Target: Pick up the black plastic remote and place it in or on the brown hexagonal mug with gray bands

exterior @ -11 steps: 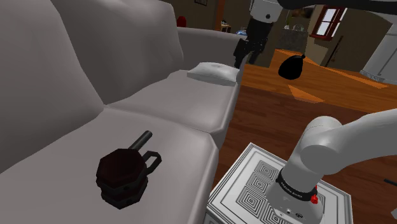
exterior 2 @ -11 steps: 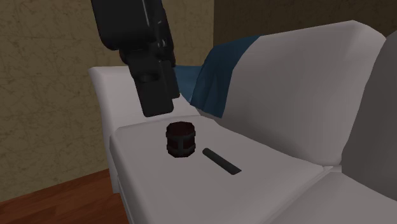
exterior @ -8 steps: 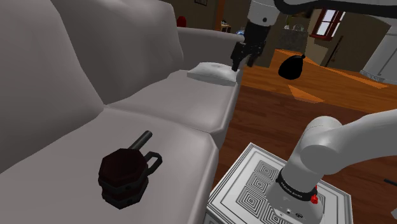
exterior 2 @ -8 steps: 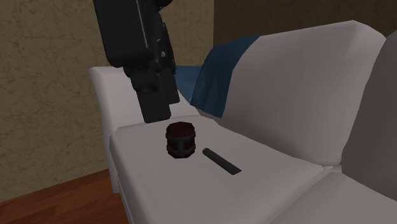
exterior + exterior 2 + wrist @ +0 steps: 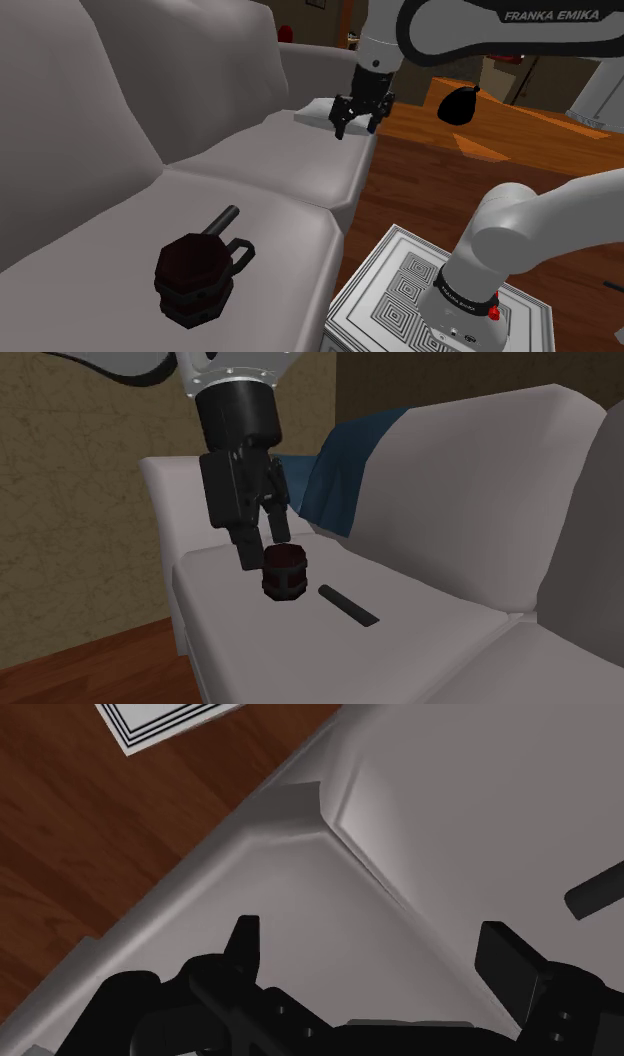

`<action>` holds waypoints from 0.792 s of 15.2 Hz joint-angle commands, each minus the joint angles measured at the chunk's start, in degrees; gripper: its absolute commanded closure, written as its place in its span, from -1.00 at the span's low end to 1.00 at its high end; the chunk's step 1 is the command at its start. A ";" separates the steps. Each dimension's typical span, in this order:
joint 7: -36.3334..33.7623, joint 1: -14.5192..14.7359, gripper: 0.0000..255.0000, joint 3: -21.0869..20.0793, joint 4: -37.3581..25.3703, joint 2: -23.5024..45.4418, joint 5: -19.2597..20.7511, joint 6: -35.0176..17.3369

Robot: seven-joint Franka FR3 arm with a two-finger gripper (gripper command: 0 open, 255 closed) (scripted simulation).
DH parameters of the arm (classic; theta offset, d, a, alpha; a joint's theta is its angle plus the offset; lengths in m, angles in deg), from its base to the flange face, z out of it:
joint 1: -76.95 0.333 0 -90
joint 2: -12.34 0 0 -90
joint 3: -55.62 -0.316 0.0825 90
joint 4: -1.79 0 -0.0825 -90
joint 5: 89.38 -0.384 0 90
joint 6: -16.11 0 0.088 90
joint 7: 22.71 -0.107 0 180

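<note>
On the shoulder view's left, the dark brown hexagonal mug (image 5: 195, 275) stands upright on the near seat cushion of the grey sofa (image 5: 250, 160). The black remote (image 5: 223, 217) lies flat on that same cushion just behind it. The second exterior view shows the two close but apart. Further right and farther off, the pincer (image 5: 357, 118) hangs over the far cushion beside a pale pillow (image 5: 320, 112), its fingers spread with nothing between them. The stand (image 5: 420, 290) sits at the lower right.

I judge this to be the reach step — no grasp has begun. The next move calls for carrying the pincer over to the near cushion and centring it above the remote. The fingers then need to straddle its narrow width before lowering — well clear of the mug beside it.
</note>
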State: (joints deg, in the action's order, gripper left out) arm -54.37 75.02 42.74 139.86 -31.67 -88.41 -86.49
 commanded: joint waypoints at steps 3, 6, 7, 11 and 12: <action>-10.44 -0.88 -1.00 -6.30 0.56 3.93 -2.19 -3.87; -18.32 -1.99 -1.00 -11.25 -0.27 8.14 -3.13 -6.73; -20.99 -2.48 -1.00 -12.93 -0.77 9.77 -3.26 -7.67; -32.10 -5.11 -1.00 -19.79 -3.84 17.35 -2.42 -11.17; -35.03 -5.92 -1.00 -21.54 -4.87 19.52 -1.80 -11.95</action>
State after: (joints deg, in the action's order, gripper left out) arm -86.29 69.88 22.92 135.89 -14.17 -90.68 -97.61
